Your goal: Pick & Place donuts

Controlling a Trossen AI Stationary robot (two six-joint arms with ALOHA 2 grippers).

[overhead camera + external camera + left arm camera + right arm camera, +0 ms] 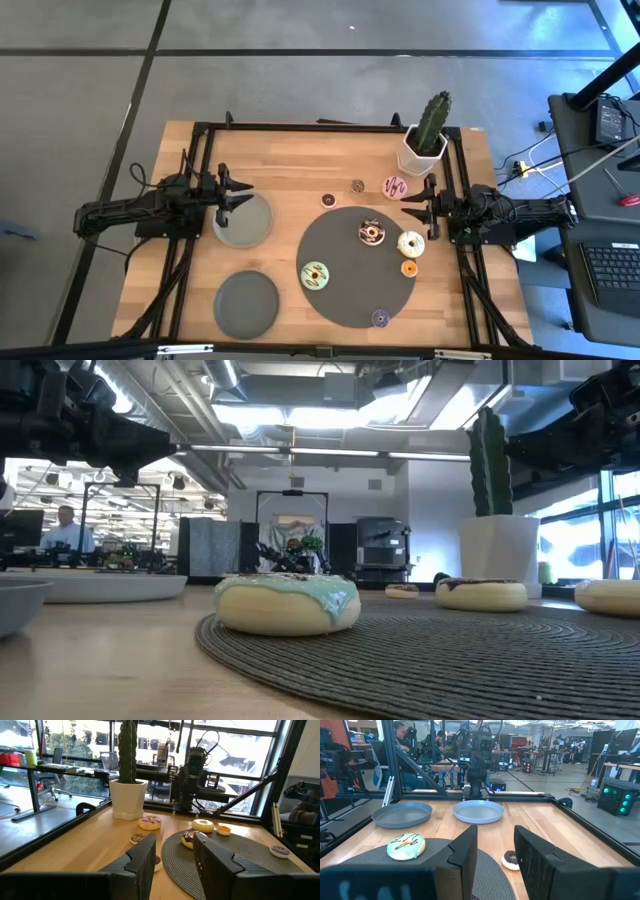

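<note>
Several small donuts lie flat on the table. A pale green one (314,275), a chocolate one (371,233), a white one (411,243), an orange one (409,268) and a purple one (380,318) rest on the large dark grey disc (345,250). A pink-striped donut (396,186) and two small brown ones (328,200) (358,185) lie on the bare wood. My left gripper (240,195) stands open and level at the left. My right gripper (412,208) stands open and level at the right. Nothing is between either pair of fingers (145,865) (465,860).
Two round grey plates sit at the left, one (243,222) just below my left gripper, one (246,303) near the front edge. A cactus in a white pot (428,140) stands at the far right. A black frame (300,127) rims the table.
</note>
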